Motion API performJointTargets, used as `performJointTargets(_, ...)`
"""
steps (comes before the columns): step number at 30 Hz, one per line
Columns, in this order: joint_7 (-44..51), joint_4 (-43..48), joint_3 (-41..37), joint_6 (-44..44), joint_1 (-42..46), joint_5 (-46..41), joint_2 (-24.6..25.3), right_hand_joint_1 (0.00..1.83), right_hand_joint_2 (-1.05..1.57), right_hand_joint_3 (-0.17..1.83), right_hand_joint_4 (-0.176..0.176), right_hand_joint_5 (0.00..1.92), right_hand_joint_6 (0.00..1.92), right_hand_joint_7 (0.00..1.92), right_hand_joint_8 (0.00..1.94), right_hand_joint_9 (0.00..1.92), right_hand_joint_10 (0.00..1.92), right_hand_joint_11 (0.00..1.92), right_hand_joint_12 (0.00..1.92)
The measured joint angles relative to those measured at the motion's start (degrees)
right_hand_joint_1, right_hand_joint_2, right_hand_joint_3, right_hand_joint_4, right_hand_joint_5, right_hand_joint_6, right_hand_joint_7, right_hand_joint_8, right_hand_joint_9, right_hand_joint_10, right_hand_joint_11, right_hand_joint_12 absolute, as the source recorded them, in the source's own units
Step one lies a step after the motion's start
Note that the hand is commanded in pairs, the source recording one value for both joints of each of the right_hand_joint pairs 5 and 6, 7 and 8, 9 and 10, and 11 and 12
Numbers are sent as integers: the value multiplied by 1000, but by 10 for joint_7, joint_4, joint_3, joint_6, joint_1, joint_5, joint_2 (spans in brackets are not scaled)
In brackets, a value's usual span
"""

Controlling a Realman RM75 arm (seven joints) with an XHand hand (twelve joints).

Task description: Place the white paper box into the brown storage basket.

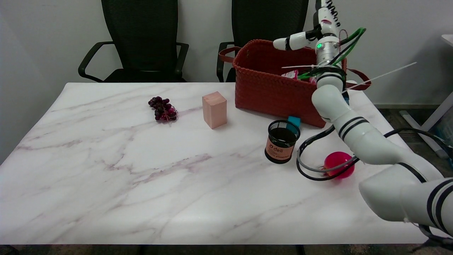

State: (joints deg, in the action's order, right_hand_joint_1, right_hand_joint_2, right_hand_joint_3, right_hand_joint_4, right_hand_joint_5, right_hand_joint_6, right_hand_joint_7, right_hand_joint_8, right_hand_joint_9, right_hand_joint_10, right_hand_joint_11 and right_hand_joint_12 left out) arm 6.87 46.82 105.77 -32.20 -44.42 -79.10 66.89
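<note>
Right arm (357,134): reaches from lower right, up over the table's far right.
Pink ball (339,164): beside the arm.
Mesh cup (282,141): before the basket.
Brown storage basket (272,88): far right.
White paper box (290,74): seemingly inside the basket, only a white-and-pink corner showing.
Right hand (311,33): above the basket's rim, over the box; one finger juts left, fingers' state unclear.

White right arm (357,132) with black bands, green and black cables, perhaps zip ties.
</note>
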Motion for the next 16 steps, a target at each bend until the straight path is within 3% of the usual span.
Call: performJointTargets(16,82,319,-1,-160,186,4,-45,1234,167,639,0,51,51,0,0,74,74,0,0)
